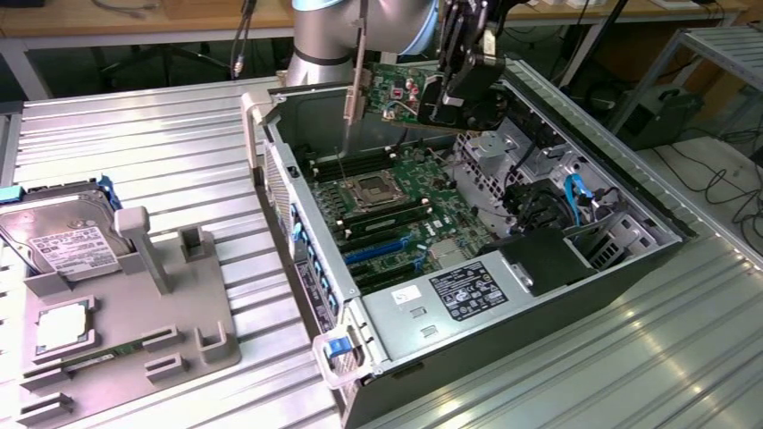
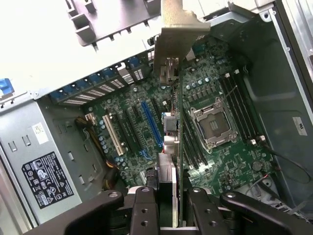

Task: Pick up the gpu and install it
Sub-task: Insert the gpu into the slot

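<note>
Above the open computer case [image 1: 596,147], the tool [image 1: 459,89] is closed partway on the gpu [image 1: 399,94]. Its two dark fingers [image 2: 144,210] press on opposite faces of the card at the end away from the bracket [image 1: 354,103]. The card hangs in the air over the motherboard [image 1: 417,206] and touches nothing but the tool.

Judging by this, the pick-up is done and the install step is in hand, with the card not yet seated. Seating calls for two things. The card's lower edge must line up along one of the long slots, possibly the blue slot [image 2: 151,127]. The bracket must also meet the openings in the case's rear wall, so that the card goes straight down without tilting.

The card stands on edge. In the exterior view its green face shows, and its long axis runs from the bracket on the exterior view's left to the tool on the exterior view's right, roughly level. The bracket points down toward the rear wall. In the wrist view the card is seen edge-on, running from the fingers to the bracket.

The case rests on a ribbed metal desk [image 1: 155,152].
</note>
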Action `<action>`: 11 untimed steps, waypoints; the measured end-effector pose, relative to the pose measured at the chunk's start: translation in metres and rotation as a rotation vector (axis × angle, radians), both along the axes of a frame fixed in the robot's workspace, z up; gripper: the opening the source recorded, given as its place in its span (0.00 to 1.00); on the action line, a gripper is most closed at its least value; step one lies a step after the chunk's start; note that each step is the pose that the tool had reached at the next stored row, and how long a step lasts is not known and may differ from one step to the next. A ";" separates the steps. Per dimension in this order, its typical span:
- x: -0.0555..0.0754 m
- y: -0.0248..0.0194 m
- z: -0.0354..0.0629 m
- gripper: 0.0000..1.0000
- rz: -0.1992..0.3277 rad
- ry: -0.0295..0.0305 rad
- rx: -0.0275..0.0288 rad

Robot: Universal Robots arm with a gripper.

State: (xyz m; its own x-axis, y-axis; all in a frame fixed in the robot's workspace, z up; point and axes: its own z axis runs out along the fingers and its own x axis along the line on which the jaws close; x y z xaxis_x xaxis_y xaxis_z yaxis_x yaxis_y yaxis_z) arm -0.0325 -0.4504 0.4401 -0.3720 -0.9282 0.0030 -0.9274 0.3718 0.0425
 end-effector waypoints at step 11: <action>0.000 0.0000 0.0000 0.28 0.106 -0.0001 0.0000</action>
State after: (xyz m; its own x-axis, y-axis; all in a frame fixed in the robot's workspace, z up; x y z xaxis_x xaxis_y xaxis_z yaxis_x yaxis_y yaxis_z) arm -0.0325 -0.4504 0.4401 -0.2714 -0.9625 0.0030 -0.9616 0.2713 0.0424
